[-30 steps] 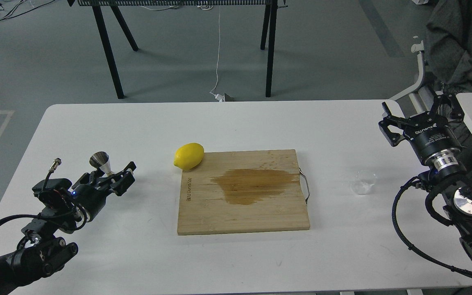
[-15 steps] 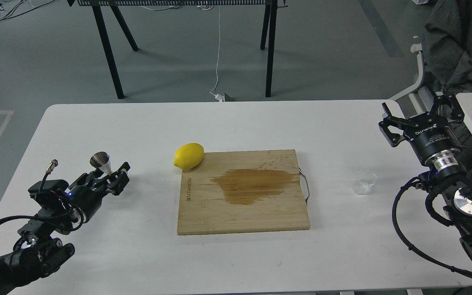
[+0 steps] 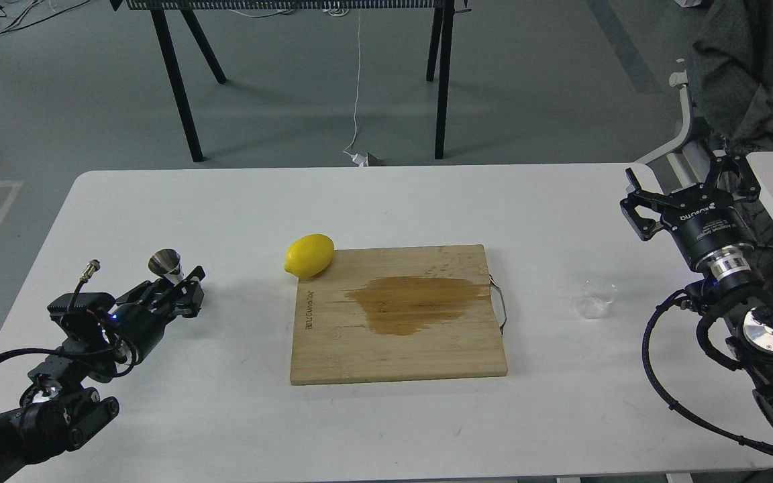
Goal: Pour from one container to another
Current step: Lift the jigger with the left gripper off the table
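While the cutting board [image 3: 398, 314] holds a brown wet stain, steel jigger [image 3: 166, 265] stands upright well left of it, at my left gripper [image 3: 175, 296], whose jaw spread I cannot tell. Clear cup [image 3: 596, 298] sits right of board; my right gripper [image 3: 685, 184] is spread wide, holding nothing.
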Controlling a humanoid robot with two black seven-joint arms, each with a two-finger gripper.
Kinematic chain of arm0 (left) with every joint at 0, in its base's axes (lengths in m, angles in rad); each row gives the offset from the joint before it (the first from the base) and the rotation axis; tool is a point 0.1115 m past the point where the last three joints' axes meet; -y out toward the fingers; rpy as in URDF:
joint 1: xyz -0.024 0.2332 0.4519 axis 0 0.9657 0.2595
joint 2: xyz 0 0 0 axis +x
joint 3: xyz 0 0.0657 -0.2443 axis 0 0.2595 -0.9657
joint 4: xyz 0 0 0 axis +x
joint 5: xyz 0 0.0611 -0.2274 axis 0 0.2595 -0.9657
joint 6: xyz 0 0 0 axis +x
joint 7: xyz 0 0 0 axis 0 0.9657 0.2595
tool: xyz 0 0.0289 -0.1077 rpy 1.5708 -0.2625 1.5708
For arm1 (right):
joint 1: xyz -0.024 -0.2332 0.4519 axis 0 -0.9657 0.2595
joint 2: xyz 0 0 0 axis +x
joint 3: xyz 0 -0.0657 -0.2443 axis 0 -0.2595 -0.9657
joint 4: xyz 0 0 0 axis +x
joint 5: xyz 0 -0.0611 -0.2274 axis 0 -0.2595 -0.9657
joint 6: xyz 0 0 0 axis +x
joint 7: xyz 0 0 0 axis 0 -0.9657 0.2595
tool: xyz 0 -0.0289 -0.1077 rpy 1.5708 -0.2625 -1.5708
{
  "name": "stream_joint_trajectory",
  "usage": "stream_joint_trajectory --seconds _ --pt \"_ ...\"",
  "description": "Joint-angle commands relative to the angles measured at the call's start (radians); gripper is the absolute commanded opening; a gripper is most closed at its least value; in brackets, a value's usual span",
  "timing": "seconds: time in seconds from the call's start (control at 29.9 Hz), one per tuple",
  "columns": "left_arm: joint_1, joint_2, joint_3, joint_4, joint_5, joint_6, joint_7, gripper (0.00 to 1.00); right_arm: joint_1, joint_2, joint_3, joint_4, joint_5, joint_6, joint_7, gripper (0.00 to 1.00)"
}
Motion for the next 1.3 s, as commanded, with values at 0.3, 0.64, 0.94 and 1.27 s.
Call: stream_joint_trajectory --seconds 0.3,0.64,0.94,1.27 --pt "-0.003 0.001 0.003 0.019 0.006 0.001 0.000 0.22 0.000 0.002 -0.001 -0.002 0.000 0.000 0.000 0.99" --pt "-0.021 0.008 0.023 0.025 0.004 0.001 0.000 0.09 0.000 0.003 -0.003 -0.003 0.000 0.000 0.001 0.99" --pt "-0.112 0.030 0.023 0.016 0.004 0.001 0.000 0.09 0.002 0.005 0.003 -0.003 0.000 0.000 0.000 0.99" --pt "-0.293 0.083 0.023 -0.096 0.004 -0.080 0.000 0.10 0.029 0.008 0.002 -0.023 0.000 0.000 0.000 0.99"
